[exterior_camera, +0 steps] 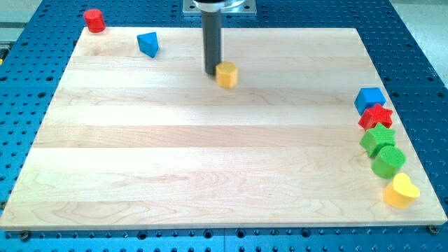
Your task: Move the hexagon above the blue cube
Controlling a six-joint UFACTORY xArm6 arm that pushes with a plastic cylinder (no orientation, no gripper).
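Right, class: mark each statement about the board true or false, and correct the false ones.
1. My tip is just left of the yellow hexagon. True.
2. The blue cube lies near the view's left edge. False: it is at the right edge.
3. The red star sits right below the blue cube. True.
4. The red cylinder is at the view's bottom. False: it is at the top left corner.

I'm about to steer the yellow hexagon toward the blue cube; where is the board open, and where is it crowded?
Open: the wide middle and bottom of the board, between the yellow hexagon at my tip and the right-edge column. Crowded: that column, blue cube, red star, two green blocks, yellow heart.
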